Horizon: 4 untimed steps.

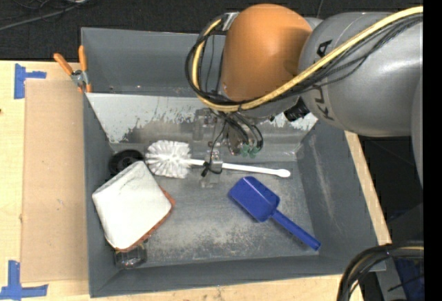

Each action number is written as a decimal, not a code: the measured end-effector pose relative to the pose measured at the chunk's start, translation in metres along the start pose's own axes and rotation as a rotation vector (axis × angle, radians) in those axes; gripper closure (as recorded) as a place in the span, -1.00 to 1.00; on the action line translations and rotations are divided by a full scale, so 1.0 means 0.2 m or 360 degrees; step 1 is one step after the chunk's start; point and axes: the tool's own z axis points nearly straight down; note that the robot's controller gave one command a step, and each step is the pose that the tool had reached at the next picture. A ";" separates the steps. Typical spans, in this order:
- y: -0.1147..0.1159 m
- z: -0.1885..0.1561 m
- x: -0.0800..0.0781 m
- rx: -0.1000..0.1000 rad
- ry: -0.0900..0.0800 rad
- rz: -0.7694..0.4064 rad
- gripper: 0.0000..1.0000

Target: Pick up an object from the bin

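Note:
My gripper (211,167) hangs below the orange wrist cover, in the middle of the bin. Its tip is down at the white brush (168,158), right where the thin white handle leaves the bristle head. The handle runs on to the right across the bin floor. A blue plastic scoop (254,198) lies just to the lower right of the gripper, with its handle pointing to the bin's front right corner. To the lower left rests a white pad with an orange-brown underside (130,206).
A black round thing (124,160) sits at the left wall behind the pad. A small clear thing (131,255) lies by the front left corner. The arm and its cables overhang the bin's back right.

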 end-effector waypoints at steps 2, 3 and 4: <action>0.05 0.45 -0.09 -0.0003 -0.0013 0.0122 -1.00; 0.06 0.83 -0.17 -0.0006 -0.0027 0.0363 -1.00; 0.08 0.82 -0.15 -0.0006 -0.0022 0.0209 -1.00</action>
